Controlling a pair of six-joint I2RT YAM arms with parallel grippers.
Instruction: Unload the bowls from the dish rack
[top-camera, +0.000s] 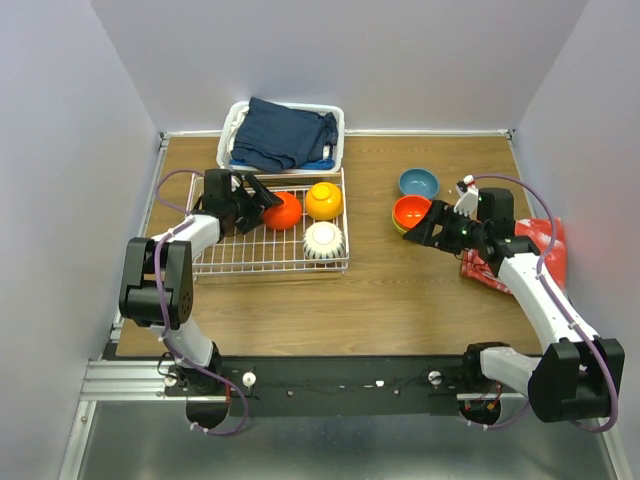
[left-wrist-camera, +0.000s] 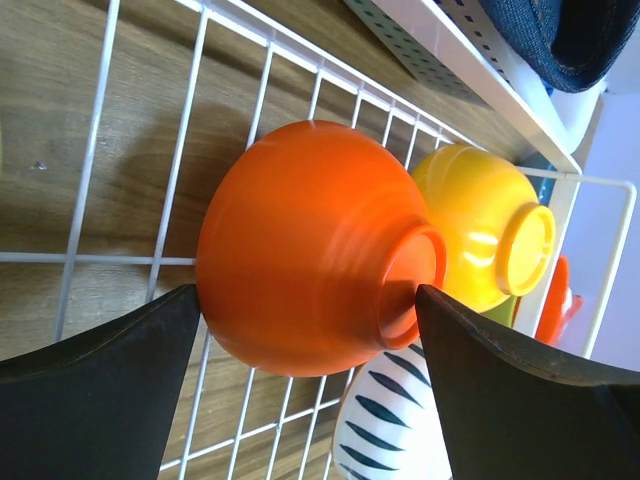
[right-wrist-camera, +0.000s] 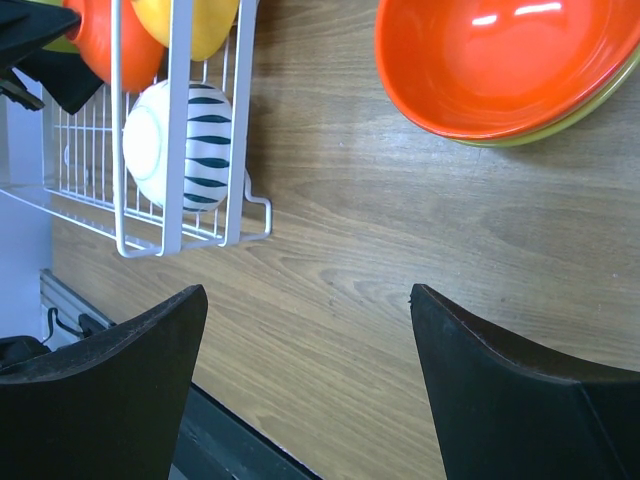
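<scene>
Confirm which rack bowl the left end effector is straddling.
The red-orange bowl: it lies between the left end effector's open fingers; the yellow bowl and striped bowl sit beyond it.

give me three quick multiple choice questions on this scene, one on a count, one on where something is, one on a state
1. How many bowls sit in the dish rack?
A two
B three
C five

2. Where is the blue bowl?
A in the rack
B stacked under another bowl
C on the table, right of the rack

3. How do the jaws of the right gripper stand?
A open, nothing between them
B shut on a bowl
C shut on the rack's wire

Answers:
1 B, a red-orange bowl, an orange-yellow bowl and a striped white bowl lie inside its wires.
2 C, the top view shows it on the wood, outside the rack.
3 A, its wrist view shows only bare table in the wide gap.
</scene>
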